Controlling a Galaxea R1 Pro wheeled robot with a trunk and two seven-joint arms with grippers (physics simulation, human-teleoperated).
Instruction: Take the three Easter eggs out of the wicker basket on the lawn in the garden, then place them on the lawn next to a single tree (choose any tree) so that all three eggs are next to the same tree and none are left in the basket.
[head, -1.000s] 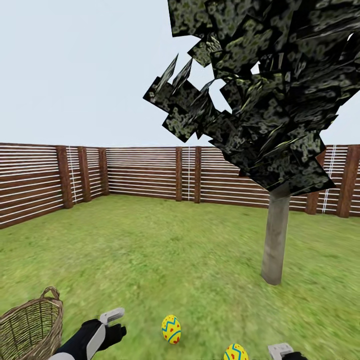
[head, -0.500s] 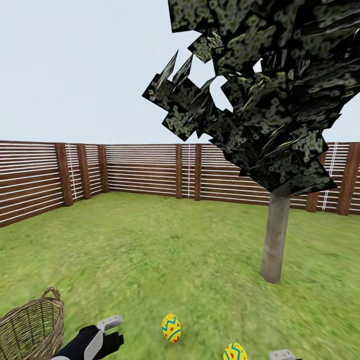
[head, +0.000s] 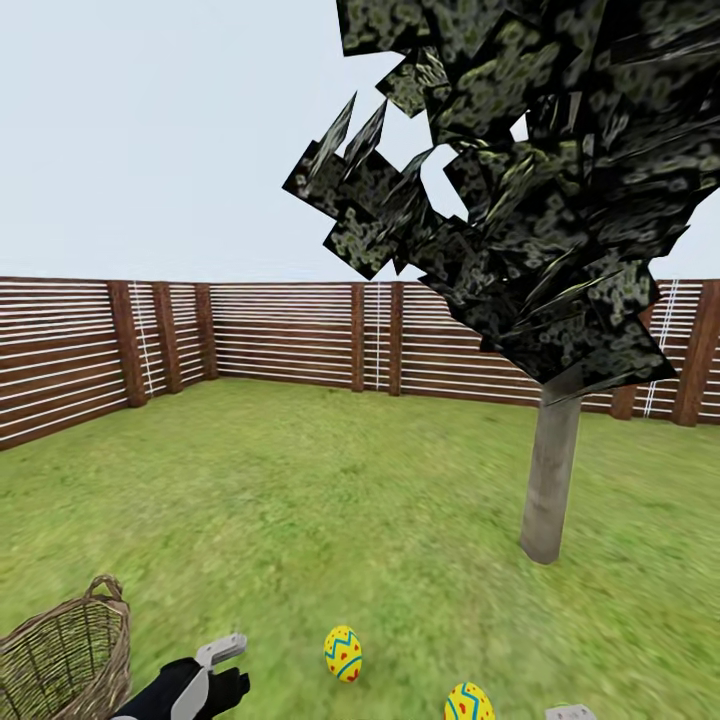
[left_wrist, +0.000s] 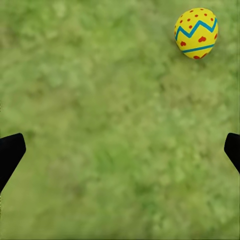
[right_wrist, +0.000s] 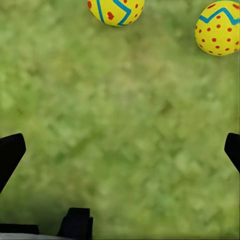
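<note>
The tree (head: 552, 470) stands on the lawn (head: 300, 500) with its grey-brown trunk leaning slightly, its dark blocky crown spreading overhead and out toward the fence side; all around the foot of the trunk the grass is open. Behind the tree a wooden slat fence (head: 300, 340) with dark posts bounds the lawn, well apart from the trunk, with a broad stretch of bare grass between them.

On the near side of the tree, two Easter eggs lie on the grass in the head view; one egg (head: 343, 654) sits nearer the basket side, the other egg (head: 469, 703) lies closer in line with the trunk, cut by the picture's lower edge; the two are apart, neither touching the tree. The wicker basket (head: 65, 655) stands further from the tree than either egg, at the lower corner of the head view; its inside cannot be made out.

The left gripper (head: 222, 665) hovers low between the basket and the first egg; in the left wrist view its dark fingertips (left_wrist: 10, 152) stand wide apart with nothing but grass between them, and one egg (left_wrist: 196, 33) lies off to the side beyond them. The right gripper (right_wrist: 120, 155) likewise has its fingers (right_wrist: 10, 152) spread wide over bare grass; two eggs, one (right_wrist: 116, 10) and another (right_wrist: 218, 31), lie ahead of it, both clear of the fingers.
</note>
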